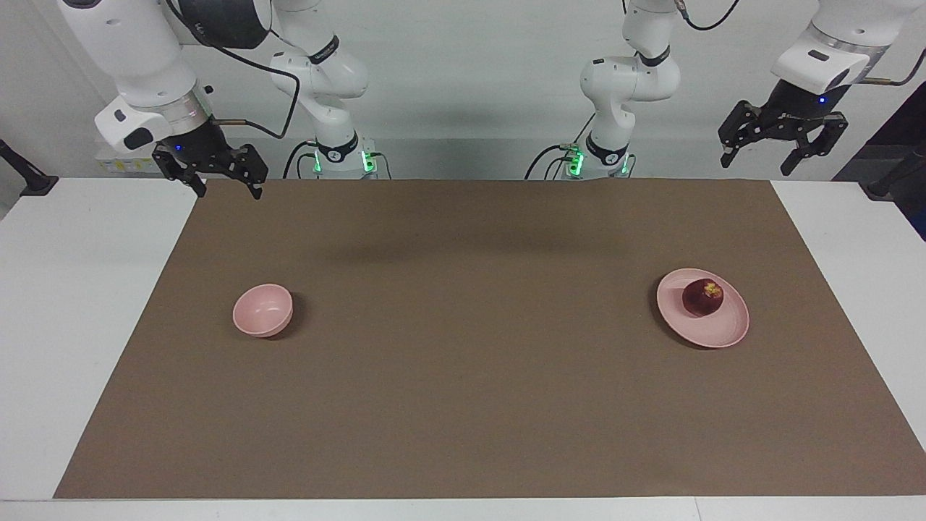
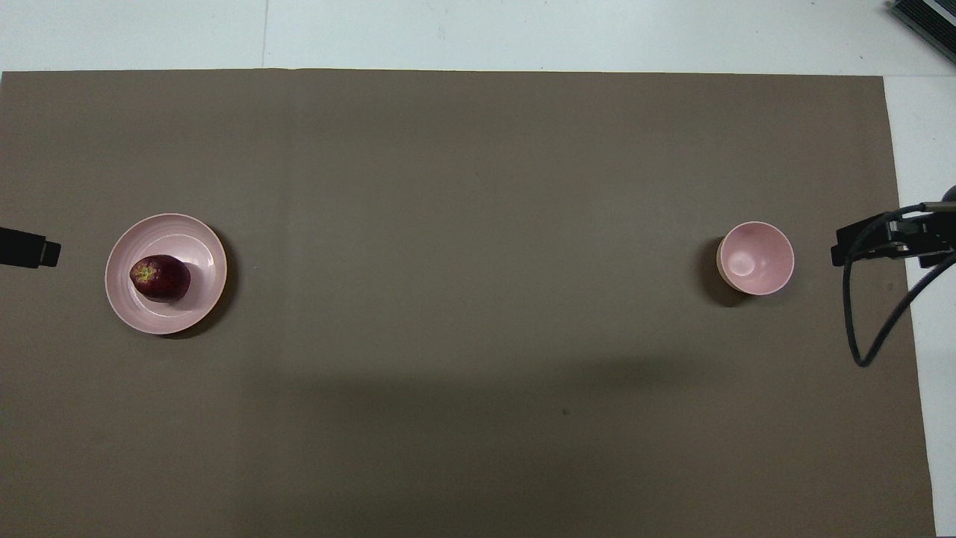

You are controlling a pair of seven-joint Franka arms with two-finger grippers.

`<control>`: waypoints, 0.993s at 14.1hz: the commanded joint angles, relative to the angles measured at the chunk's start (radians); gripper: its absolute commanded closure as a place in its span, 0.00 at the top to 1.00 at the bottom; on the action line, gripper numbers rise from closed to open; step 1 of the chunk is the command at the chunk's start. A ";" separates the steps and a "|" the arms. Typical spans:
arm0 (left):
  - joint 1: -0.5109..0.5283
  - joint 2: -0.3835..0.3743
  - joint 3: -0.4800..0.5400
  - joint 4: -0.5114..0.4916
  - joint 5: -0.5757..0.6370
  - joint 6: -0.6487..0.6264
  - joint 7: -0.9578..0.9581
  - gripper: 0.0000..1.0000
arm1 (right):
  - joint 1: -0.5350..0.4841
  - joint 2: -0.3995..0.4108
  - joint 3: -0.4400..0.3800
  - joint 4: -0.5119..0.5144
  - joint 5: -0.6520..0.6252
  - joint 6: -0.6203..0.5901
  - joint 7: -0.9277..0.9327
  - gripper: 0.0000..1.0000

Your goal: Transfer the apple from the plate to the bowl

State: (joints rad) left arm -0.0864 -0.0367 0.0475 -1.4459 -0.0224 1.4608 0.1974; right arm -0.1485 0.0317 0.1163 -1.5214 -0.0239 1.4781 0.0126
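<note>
A white table (image 1: 87, 304) carries a wide brown mat (image 1: 470, 376) before a pale wall, with the two arms' bases at its robot edge. Nothing of the task is done yet: the apple (image 1: 702, 297) lies on the plate (image 1: 716, 329) toward the left arm's end, and the bowl (image 1: 262, 310) stands empty toward the right arm's end, well apart from the plate. The left gripper (image 1: 785, 148) hangs raised over the table's edge at its own end, fingers spread and holding nothing; the right gripper (image 1: 217, 177) waits likewise, released and empty. The apple sits well clear of both. The next move probably calls for the left gripper to descend over the plate and straddle the apple.
</note>
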 commanded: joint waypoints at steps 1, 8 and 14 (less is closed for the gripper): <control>-0.007 -0.012 0.006 -0.001 0.010 -0.019 -0.009 1.00 | -0.011 -0.003 0.002 0.004 0.009 -0.001 -0.022 1.00; 0.010 -0.011 0.009 -0.001 0.019 -0.002 -0.007 1.00 | -0.011 -0.004 0.002 0.003 0.009 -0.005 -0.023 1.00; 0.039 -0.055 0.009 -0.073 0.021 0.026 -0.006 1.00 | -0.010 -0.004 0.002 0.003 0.009 -0.001 -0.011 1.00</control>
State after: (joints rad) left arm -0.0567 -0.0398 0.0631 -1.4521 -0.0194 1.4603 0.1964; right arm -0.1489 0.0317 0.1154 -1.5214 -0.0239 1.4781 0.0126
